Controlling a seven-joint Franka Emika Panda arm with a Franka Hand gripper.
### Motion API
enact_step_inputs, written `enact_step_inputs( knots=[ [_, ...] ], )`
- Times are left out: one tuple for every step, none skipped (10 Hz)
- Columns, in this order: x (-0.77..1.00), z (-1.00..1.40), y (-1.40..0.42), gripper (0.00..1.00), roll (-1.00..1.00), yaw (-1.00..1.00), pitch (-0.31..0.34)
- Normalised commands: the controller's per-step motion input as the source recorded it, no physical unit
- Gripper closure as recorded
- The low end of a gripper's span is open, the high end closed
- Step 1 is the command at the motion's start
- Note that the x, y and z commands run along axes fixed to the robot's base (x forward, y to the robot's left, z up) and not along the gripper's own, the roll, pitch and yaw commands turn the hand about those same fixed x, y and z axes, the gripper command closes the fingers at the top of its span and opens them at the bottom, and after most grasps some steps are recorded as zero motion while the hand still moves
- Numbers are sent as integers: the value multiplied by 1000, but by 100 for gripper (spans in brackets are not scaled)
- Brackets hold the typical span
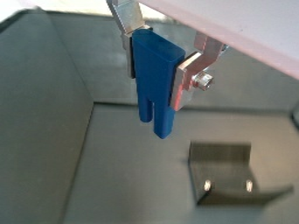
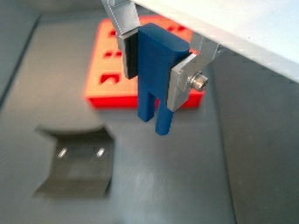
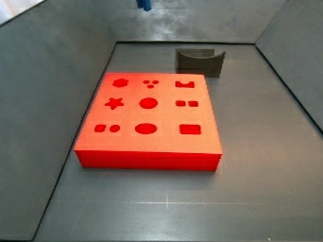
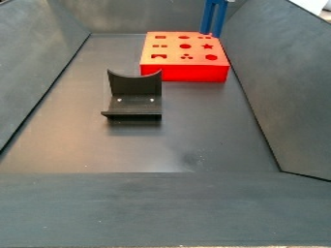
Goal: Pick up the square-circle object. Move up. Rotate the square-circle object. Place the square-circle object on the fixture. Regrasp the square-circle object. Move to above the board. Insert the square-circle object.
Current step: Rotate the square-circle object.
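One tool point(image 1: 162, 59), raised high above the floor, clamped on the square-circle object point(image 1: 155, 83): silver fingers point(image 1: 187, 77) pressed against both flat sides of the blue block in both wrist views, block hanging lengthwise downward past the fingertips, lower end free in the air. Same block at point(image 2: 158, 74), with the board point(image 2: 111, 74) behind and below it and the fixture point(image 2: 76, 162) at lower left of that frame, well apart from the block.

Only the block's lower tip visible at the top edge of a side view point(image 3: 144, 4), tool itself cropped out there; likewise a blue strip at the top edge, right of centre point(image 4: 214, 15), hanging in front of the red slab's back edge.

Board point(image 3: 147, 121) flat on the dark floor, centre of frame, darker cut-outs on its top face. Fixture point(image 3: 199, 61) beyond it, upper centre, standing apart from the board. Fixture point(image 4: 132, 95) left of centre, board point(image 4: 185, 56) further back.
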Motion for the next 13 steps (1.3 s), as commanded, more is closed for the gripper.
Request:
enact_step_inputs(
  knots=[
    [58, 34, 17, 100, -478, -425, 379],
    [73, 1, 14, 100, -268, -208, 261],
    [57, 0, 11, 100, -30, -1000, 29],
    [33, 23, 8, 100, -25, -1000, 21],
    [18, 19, 12, 100, -26, -1000, 22],
    [15, 12, 12, 100, -28, -1000, 25],
    [14, 9, 12, 100, -29, -1000, 26],
    [13, 7, 12, 100, -30, -1000, 27],
    [12, 6, 13, 100, -32, -1000, 29],
    [12, 6, 13, 100, -35, -1000, 32],
    [11, 5, 13, 100, -36, -1000, 33],
    [11, 5, 13, 100, -39, -1000, 36],
    [11, 5, 14, 100, -42, -1000, 38]
  ],
)
